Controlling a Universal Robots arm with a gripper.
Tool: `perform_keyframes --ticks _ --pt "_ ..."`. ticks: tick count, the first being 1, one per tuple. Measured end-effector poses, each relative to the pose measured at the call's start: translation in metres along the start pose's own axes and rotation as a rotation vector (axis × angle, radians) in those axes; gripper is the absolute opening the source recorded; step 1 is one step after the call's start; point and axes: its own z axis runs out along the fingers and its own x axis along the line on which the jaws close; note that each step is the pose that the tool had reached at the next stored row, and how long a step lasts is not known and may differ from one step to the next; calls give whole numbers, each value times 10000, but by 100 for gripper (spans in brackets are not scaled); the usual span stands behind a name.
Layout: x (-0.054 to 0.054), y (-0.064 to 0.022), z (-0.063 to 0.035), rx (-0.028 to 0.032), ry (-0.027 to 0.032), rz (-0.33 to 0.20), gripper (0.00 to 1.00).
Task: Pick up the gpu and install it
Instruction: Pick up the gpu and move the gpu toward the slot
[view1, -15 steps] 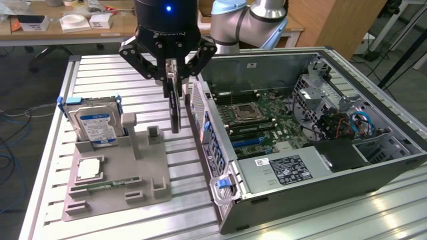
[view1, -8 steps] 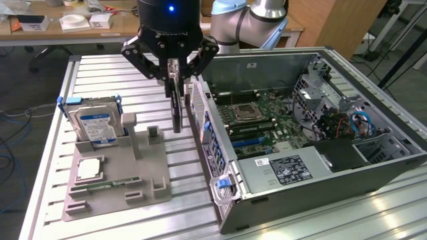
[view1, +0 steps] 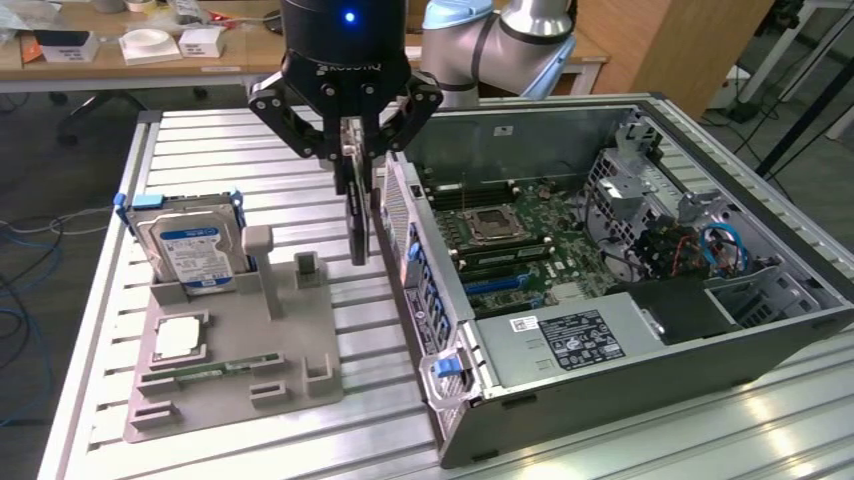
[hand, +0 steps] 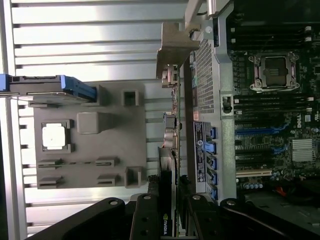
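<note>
The gpu (view1: 358, 215) is pinched between the fingers of the end effector (view1: 354, 140) and is held upright above the worktop (view1: 200, 150), between the grey fixture (view1: 300, 325) and the open computer case (view1: 641, 395). It is seen as a thin dark card, with a metal bracket (hand: 175, 47) at one end.

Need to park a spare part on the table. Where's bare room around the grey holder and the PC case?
Free: bare table slats on the far side of the hard drive, and the near strip in front of the grey holder. Crowded: the narrow gap between holder and PC case, where the gripper holds the graphics card upright.
</note>
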Motion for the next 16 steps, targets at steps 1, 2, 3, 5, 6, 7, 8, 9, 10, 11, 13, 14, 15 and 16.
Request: perform_keyframes --ticks 1,2,3,5,6,7,8,9,10,11,13,14,15,16 --pt "-4 0 0 0 0 0 26" --pt "-9 1 1 -1 0 0 26" --pt "-13 1 1 0 0 0 26" --pt "-22 2 1 -1 0 0 26" --pt "-26 2 1 -1 0 0 26" --pt "-31 2 1 -1 0 0 26" --pt "-35 3 1 0 0 0 26" --pt "-39 3 2 -1 0 0 26" --pt "-44 3 2 -1 0 0 26" --pt "-49 4 2 -1 0 0 26" --pt "-58 4 2 -1 0 0 26" --pt "-63 5 2 0 0 0 26" --pt "-68 5 3 -1 0 0 26" --pt "-73 5 2 0 0 -1 26"
